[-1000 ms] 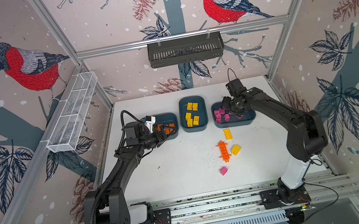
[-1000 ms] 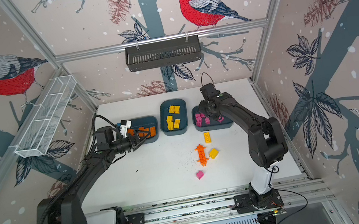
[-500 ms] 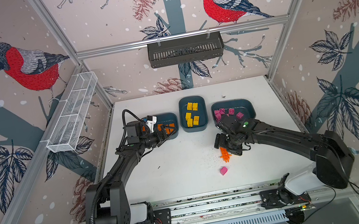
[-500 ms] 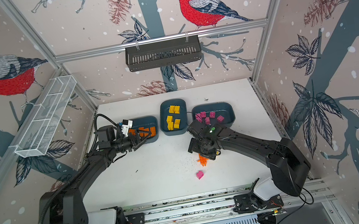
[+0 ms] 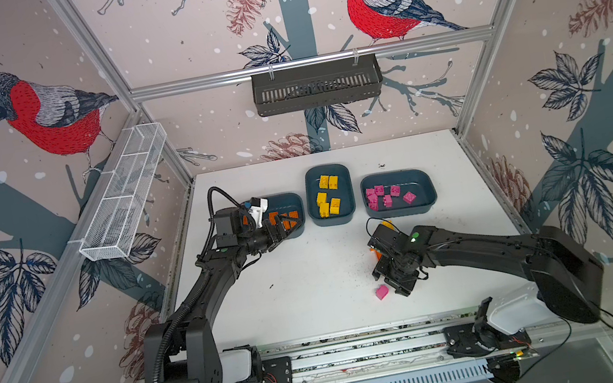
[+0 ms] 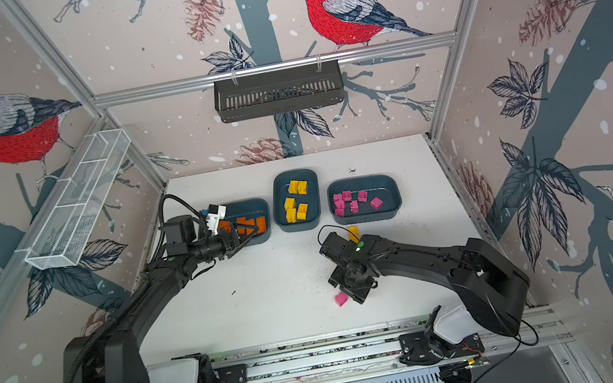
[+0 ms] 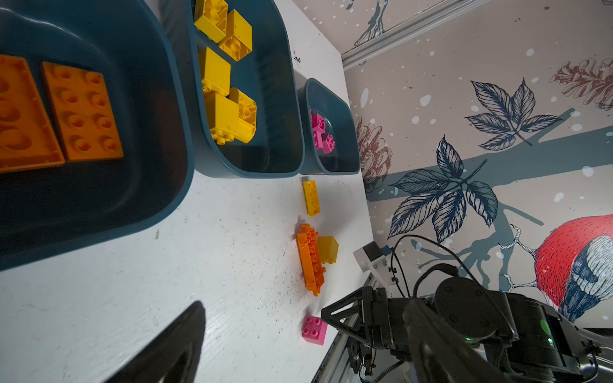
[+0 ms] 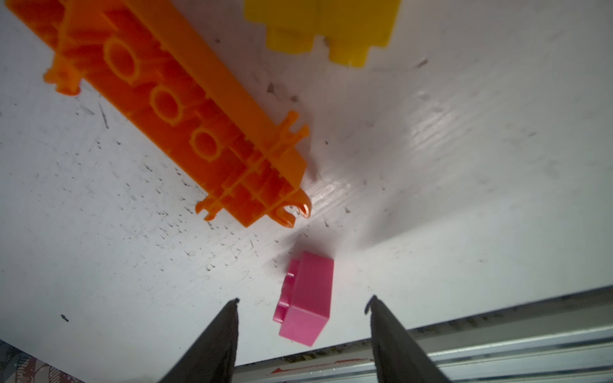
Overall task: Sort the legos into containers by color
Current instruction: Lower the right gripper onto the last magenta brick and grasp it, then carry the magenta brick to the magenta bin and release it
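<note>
pink brick point(image 8: 308, 308) beside spread right gripper point(image 8: 304, 298), near front edge of table point(image 8: 464, 199)

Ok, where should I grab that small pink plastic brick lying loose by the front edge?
From above. The small pink plastic brick lies on its side, studs facing one finger of the open right gripper; probably turn the wrist and pinch the two smooth flat walls instead.

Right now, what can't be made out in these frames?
- Orange tub: both top views, the left gripper covers some bricks.
- Long orange piece: both top views, only a sliver shows past the right arm.
- Yellow brick: right wrist view, cut off by the top edge.
- Pink tub: left wrist view, its near wall hides some bricks.
</note>
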`<control>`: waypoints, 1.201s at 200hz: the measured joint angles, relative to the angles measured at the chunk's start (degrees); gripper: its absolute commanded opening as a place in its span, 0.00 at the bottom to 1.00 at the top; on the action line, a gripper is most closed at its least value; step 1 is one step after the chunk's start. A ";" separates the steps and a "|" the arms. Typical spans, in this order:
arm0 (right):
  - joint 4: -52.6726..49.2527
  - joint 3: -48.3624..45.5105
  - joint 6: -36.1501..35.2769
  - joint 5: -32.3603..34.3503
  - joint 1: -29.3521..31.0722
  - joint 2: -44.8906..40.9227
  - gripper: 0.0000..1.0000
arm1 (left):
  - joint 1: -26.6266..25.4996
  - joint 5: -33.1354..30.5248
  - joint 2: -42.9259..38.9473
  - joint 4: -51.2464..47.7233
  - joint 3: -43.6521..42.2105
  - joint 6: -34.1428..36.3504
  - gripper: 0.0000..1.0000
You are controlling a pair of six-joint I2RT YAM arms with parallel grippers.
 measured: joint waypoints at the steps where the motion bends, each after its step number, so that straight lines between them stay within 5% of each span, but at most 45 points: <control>1: 0.17 0.00 0.02 -0.02 0.04 0.13 0.61 | 0.00 0.00 -0.04 -0.02 -0.04 0.00 0.93; 68: 4.68 -3.30 3.23 -2.99 4.59 3.54 0.42 | 0.00 -1.38 -1.88 -0.81 -0.87 -0.04 0.93; 161: 1.40 0.28 0.55 -0.04 1.16 2.97 0.20 | -0.07 -2.67 -3.37 -0.92 -1.57 -0.70 0.93; 202: -5.11 9.38 -5.70 4.74 -4.87 -0.39 0.19 | -0.22 -2.84 -2.58 -0.76 -1.18 -1.62 0.93; 240: -8.76 19.08 -16.46 11.85 -18.27 0.22 0.19 | -1.01 -2.73 -1.03 0.04 0.37 -3.06 0.93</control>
